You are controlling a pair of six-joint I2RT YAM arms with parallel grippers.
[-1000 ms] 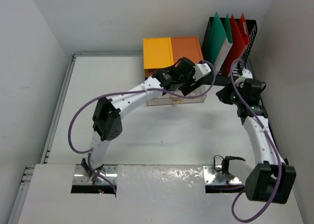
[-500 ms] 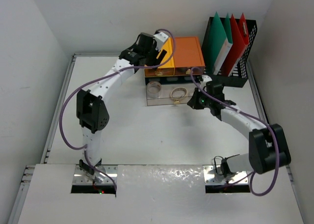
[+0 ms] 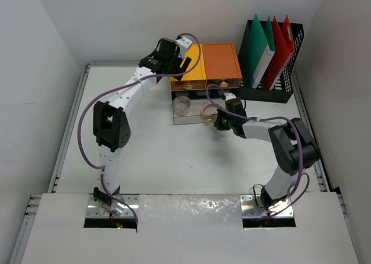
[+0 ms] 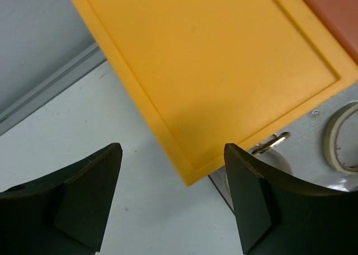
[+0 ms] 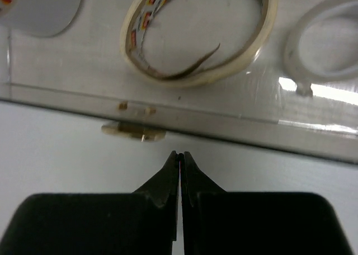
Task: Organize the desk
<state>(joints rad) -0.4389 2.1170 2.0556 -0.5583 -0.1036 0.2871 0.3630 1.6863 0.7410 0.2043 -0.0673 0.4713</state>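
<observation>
Above the near-left corner of the yellow box (image 4: 212, 70), far on the desk (image 3: 151, 154) underlying everything: left gripper (image 4: 172, 154), fingers apart, holding nothing. Just near of the brass handle (image 5: 134, 133) on the clear drawer (image 5: 235, 126): right gripper (image 5: 179, 154), pressed together, empty.

We record the desk (image 3: 174, 154) as white with a thin grey rim. One box (image 4: 207, 70) is yellow, its neighbour (image 3: 223, 61) a deeper orange. The file holder (image 3: 294, 47) is black with a perforated pattern; the folders are green (image 3: 255, 47) and red (image 3: 281, 41). The tape roll (image 5: 196, 37) is cream, printed red and blue inside. The cables (image 3: 82, 134) are purple.
</observation>
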